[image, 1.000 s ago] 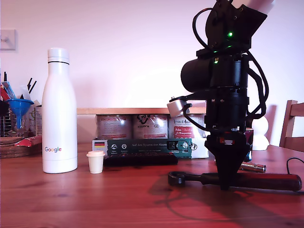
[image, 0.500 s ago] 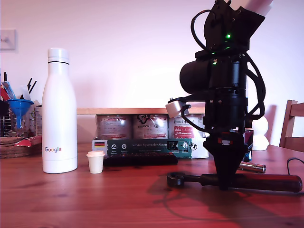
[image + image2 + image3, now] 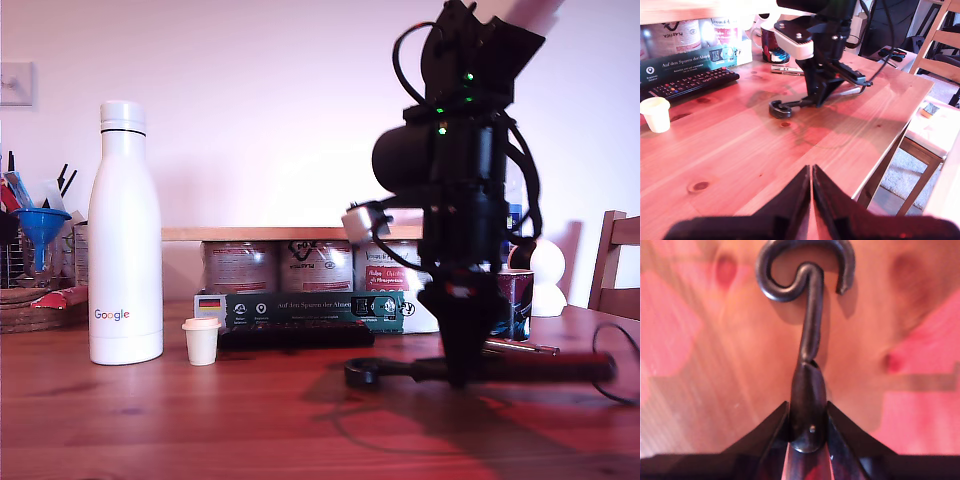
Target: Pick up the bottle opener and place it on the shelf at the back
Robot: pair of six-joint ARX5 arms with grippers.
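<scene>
Second gripper [image 3: 807, 432]: my second gripper clamps the bottle opener [image 3: 810, 360] by its handle.
Opener: just above the tabletop [image 3: 200, 420], at 4 o'clock in the exterior view; ring head [image 3: 362, 374] toward 9.
Shelf [image 3: 260, 233]: on cans, behind.
First gripper [image 3: 811, 192]: my first gripper's jaws are pressed together, holding nothing; shown only by its wrist view.

White bottle [image 3: 125, 235], small cup [image 3: 201, 341], tins [image 3: 278, 267], remote [image 3: 295, 336].

1. The second gripper [image 3: 459, 372] points straight down from its upright arm at the exterior view's right, jaws clamped on the bottle opener [image 3: 810, 390].
2. The first gripper [image 3: 811, 172] hangs empty, its jaws pressed together.
</scene>
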